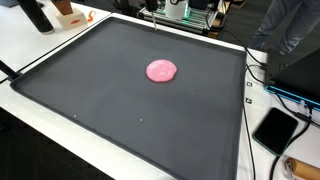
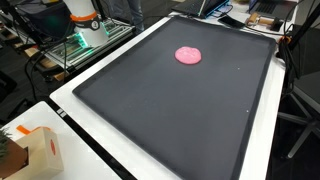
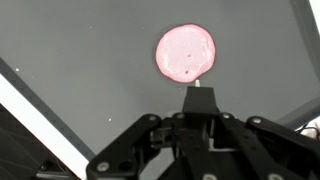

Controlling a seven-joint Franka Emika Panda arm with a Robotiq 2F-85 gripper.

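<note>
Gripper (image 3: 200,108): dark fingers drawn together, pinching a small pale stub (image 3: 200,94) with a squared tip. Pink disc (image 3: 186,53) lies just ahead of the fingertips, apart from them: round, flat, smooth, slightly uneven rim. Beneath both, dark grey mat (image 3: 80,60), matte, finely speckled.

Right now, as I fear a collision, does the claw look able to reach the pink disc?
Probably yes: the pink disc lies alone on the dark mat, with nothing standing between it and the claw.
</note>
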